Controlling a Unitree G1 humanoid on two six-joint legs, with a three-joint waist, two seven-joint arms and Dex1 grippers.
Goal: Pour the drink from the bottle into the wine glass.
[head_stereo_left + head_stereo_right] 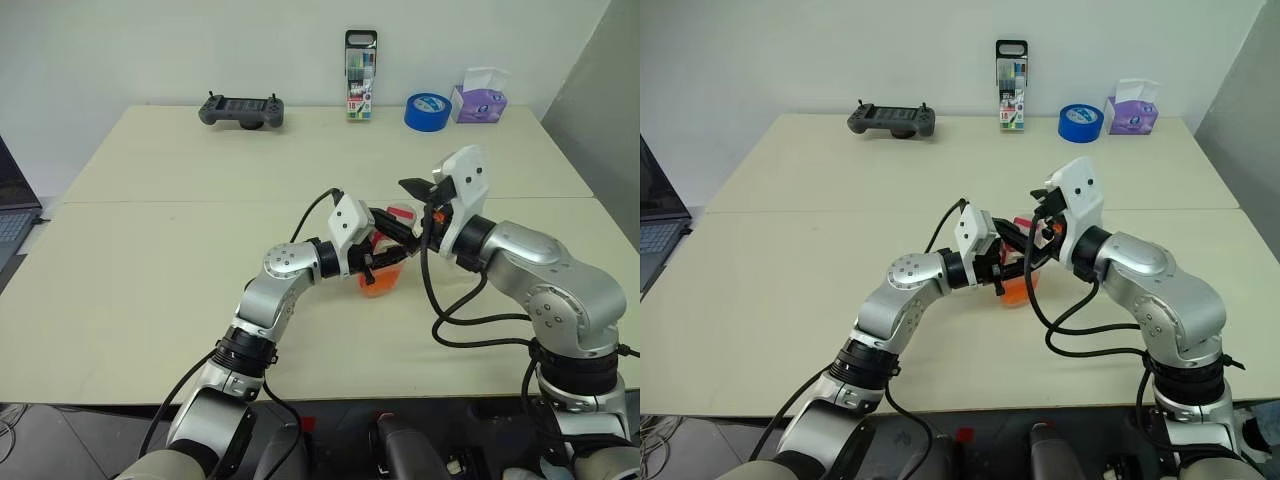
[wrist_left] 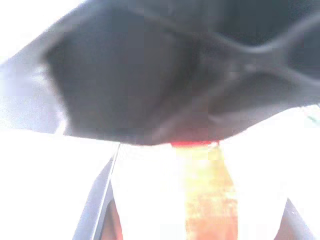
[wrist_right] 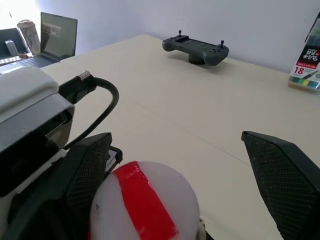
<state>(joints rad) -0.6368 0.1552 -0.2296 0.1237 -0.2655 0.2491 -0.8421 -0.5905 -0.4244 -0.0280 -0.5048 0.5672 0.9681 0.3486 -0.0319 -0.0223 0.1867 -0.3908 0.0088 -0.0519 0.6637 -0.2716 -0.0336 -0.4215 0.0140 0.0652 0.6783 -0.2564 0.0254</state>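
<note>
Right wrist view: my right hand (image 3: 165,165) stands wide open, one finger showing to either side of the bottle's (image 3: 145,205) red-banded white top, holding nothing. I read this as lining up to take the cap off, since the drink cannot be poured while the top is on. My left hand (image 1: 385,255) is shut on the bottle, holding it steady on the tabletop (image 1: 150,260) near the middle, close in front of me, so the cap meets the right hand at a height both can reach. In the head views the drink (image 1: 380,283) shows orange below the left fingers, and the bottle looks upright with its top toward the right hand, though the fingers hide much of it. The left wrist view gives a blurred orange strip under a red band, with the dark right hand close over it.

Farther out, along the far edge of the tabletop, sit a grey game controller (image 1: 241,110) at far left, a pen case (image 1: 361,75) standing in the middle, a roll of blue tape (image 1: 428,110) and a purple tissue box (image 1: 480,98) to the right. A laptop (image 3: 55,37) lies off to the left. I cannot make out the glass from here, so where to pour is not yet settled.
</note>
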